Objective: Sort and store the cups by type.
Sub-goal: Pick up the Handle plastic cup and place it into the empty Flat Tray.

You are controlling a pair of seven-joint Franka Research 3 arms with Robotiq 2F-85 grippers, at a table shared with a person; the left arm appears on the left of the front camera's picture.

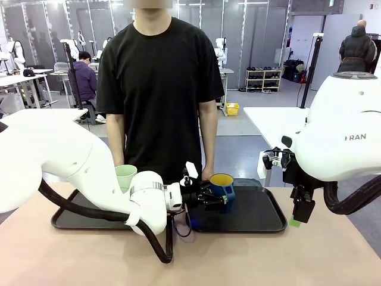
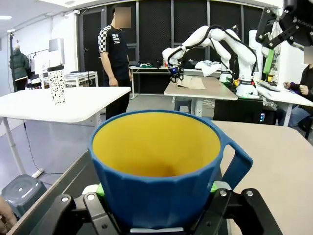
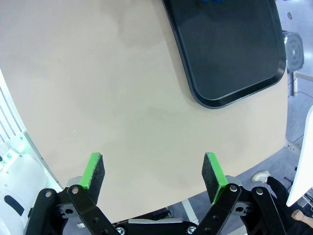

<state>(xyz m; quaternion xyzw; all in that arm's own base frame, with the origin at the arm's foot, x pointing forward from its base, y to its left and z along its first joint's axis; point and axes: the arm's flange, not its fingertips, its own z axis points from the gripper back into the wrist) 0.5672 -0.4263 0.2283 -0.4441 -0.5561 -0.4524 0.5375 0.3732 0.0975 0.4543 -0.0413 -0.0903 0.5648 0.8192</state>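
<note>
The dark blue handled mug (image 1: 222,185) with its yellow inside sits between the fingers of my left gripper (image 1: 209,197), which is shut on it over the back left part of the right black tray (image 1: 256,214). Whether the mug touches the tray I cannot tell. In the left wrist view the mug (image 2: 159,188) is upright, its handle to the right, with my left gripper (image 2: 156,196) clamping its sides. The pale green tumbler (image 1: 125,176) stands upright on the left black tray (image 1: 65,219), partly behind my left arm. My right gripper (image 1: 299,213) hangs open above the table at the right; its wrist view also shows the gripper (image 3: 153,171) open with nothing in it.
A person in a black shirt (image 1: 161,83) stands at the far edge, one hand (image 1: 207,174) just behind the mug. Bare table (image 3: 112,83) lies under my right gripper, with the right tray (image 3: 230,58) beyond. A patterned cup (image 2: 57,87) stands on another table far off.
</note>
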